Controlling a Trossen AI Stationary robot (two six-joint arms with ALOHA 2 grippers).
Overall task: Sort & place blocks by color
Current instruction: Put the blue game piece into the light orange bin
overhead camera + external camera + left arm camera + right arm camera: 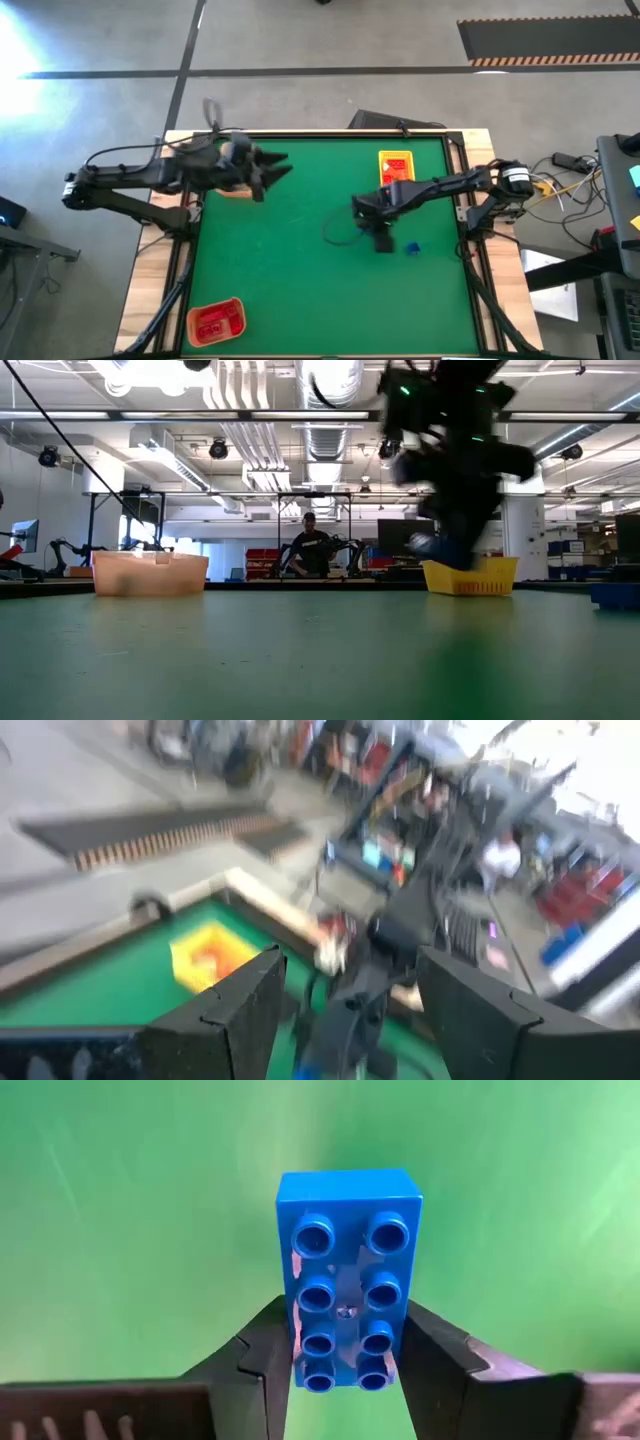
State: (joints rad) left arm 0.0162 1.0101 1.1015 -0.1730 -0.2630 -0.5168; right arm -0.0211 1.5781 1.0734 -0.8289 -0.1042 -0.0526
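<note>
right arm [455, 450]: a dark smear above the yellow tray [470, 576], pincer lost in it | blue block [347, 1292]: near end visible between fingers [250, 1360] | left wrist view: all streaked

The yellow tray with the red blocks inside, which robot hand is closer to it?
Right. The right gripper sits just in front of the yellow tray, fingers shut on a blue block. The left gripper hovers far across the table, open.

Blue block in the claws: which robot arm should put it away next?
The right arm. Its gripper already grips the blue block over the mat, while the left gripper is open and empty, far off near the tan tray.
</note>
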